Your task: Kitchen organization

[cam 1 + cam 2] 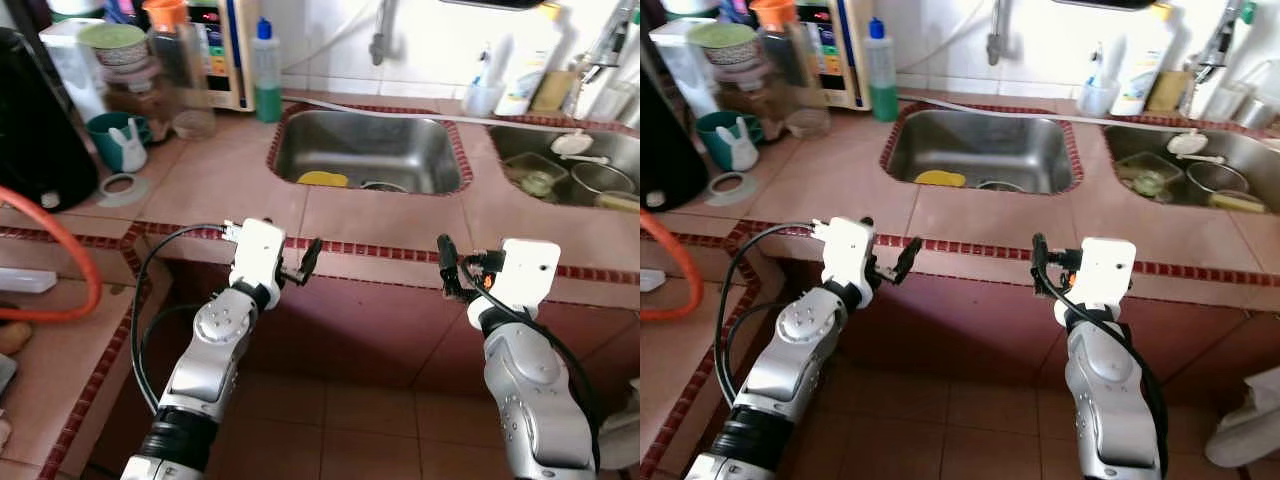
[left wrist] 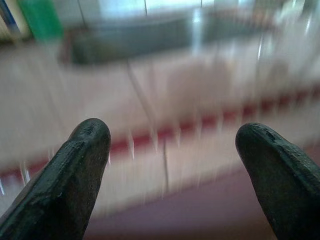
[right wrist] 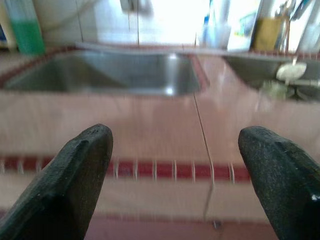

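I face a pink tiled counter with two steel sinks. The left sink holds a yellow sponge. In the right sink lie a clear container, a metal pot and a white lid. My left gripper hovers open at the counter's front edge, below the left sink, with nothing between its fingers. My right gripper is open too, at the same edge between the sinks, fingers wide apart and empty.
On the back left of the counter stand a green soap bottle, an orange-lidded jar, a teal mug and a black appliance. A tape roll lies flat. An orange hose loops over the left side counter. Bottles line the wall behind the sinks.
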### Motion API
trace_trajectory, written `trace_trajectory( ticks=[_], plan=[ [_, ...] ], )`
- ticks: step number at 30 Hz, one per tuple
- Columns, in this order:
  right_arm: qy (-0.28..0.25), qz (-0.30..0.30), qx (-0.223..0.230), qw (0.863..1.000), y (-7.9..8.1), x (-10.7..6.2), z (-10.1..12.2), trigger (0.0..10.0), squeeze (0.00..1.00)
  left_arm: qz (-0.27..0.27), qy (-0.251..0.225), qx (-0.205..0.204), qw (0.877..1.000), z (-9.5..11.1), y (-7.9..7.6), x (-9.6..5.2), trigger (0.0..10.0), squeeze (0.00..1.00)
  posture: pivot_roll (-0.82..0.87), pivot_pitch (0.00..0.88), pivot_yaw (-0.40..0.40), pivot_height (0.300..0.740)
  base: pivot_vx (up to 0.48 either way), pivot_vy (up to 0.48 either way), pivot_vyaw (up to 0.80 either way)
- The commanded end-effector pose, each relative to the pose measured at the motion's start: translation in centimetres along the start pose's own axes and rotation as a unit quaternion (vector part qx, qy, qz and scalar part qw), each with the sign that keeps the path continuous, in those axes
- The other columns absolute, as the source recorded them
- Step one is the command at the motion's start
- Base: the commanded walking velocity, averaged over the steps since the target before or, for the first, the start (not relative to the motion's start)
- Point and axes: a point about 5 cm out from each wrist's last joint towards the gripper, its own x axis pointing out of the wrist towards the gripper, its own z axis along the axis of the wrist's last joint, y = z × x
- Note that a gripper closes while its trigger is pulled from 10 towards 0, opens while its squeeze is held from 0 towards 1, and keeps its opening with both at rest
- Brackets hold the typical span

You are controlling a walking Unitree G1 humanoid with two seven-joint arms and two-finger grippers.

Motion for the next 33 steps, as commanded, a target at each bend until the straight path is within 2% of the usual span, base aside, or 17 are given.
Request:
trace_trajectory(
  ticks=[1, 2, 4, 8, 17, 18, 20, 22, 24, 27, 33],
  plan=[
    [0.02, 0.005, -0.01, 1.0, -0.1, -0.3, -1.4, 10.0, 0.0, -0.001, 0.049, 0.022, 0.999, -2.7, 0.3, -0.5, 10.0, 0.0, 0.12, 0.0, -0.024, 0.74, 0.0, 0.0, -0.78],
    [0.02, 0.005, -0.01, 1.0, -0.1, -0.3, -1.4, 10.0, 0.0, -0.001, 0.049, 0.022, 0.999, -2.7, 0.3, -0.5, 10.0, 0.0, 0.12, 0.0, -0.024, 0.74, 0.0, 0.0, -0.78],
    [0.043, 0.006, -0.02, 0.999, -0.3, -0.8, -2.9, 10.0, 0.0, 0.004, 0.099, 0.036, 0.994, -5.3, 0.8, -1.1, 10.0, 0.0, 0.12, 0.0, -0.027, 0.74, 0.0, 0.0, -0.78],
    [0.061, 0.005, -0.028, 0.998, -0.5, -1.3, -4.1, 10.0, 0.0, 0.007, 0.137, 0.045, 0.99, -7.3, 1.2, -1.7, 10.0, 0.0, 0.12, 0.0, -0.027, 0.74, 0.0, 0.0, -0.78],
    [0.119, -0.012, -0.039, 0.992, -1.9, -2.5, -7.8, 10.0, 0.0, -0.001, 0.206, 0.07, 0.976, -9.9, 1.8, -2.8, 10.0, 0.0, 0.12, 0.0, -0.028, 0.74, 0.0, 0.0, -0.78],
    [0.138, -0.015, -0.035, 0.99, -2.2, -2.8, -8.9, 10.0, 0.0, -0.002, 0.228, 0.087, 0.97, -10.6, 1.9, -3.0, 10.0, 0.0, 0.12, 0.0, -0.029, 0.74, 0.0, 0.0, -0.78],
    [0.153, -0.019, -0.031, 0.988, -2.3, -2.9, -9.7, 10.0, 0.0, 0.003, 0.245, 0.105, 0.964, -11.0, 2.1, -3.1, 10.0, 0.0, 0.12, 0.0, -0.029, 0.74, 0.0, 0.0, -0.78],
    [0.195, -0.033, -0.019, 0.98, -2.8, -3.3, -11.8, 10.0, 0.0, -0.005, 0.27, 0.118, 0.956, -11.8, 1.9, -3.5, 10.0, 0.0, 0.13, 0.0, -0.033, 0.74, 0.0, 0.0, -0.78],
    [0.209, -0.038, -0.009, 0.977, -2.9, -3.5, -12.5, 10.0, 0.0, -0.005, 0.282, 0.122, 0.952, -12.0, 1.9, -3.6, 10.0, 0.0, 0.13, 0.0, -0.034, 0.74, 0.0, 0.0, -0.78],
    [0.258, -0.053, 0.015, 0.964, -3.2, -4.0, -14.7, 10.0, 0.0, -0.008, 0.309, 0.131, 0.942, -12.8, 1.8, -4.1, 10.0, 0.0, 0.13, 0.0, -0.035, 0.74, 0.0, 0.0, -0.78],
    [0.302, -0.06, 0.006, 0.952, -3.5, -4.4, -16.7, 10.0, 0.0, -0.008, 0.332, 0.128, 0.935, -13.3, 1.6, -4.4, 10.0, 0.0, 0.13, 0.0, -0.029, 0.74, 0.0, 0.0, -0.78]
  ],
)
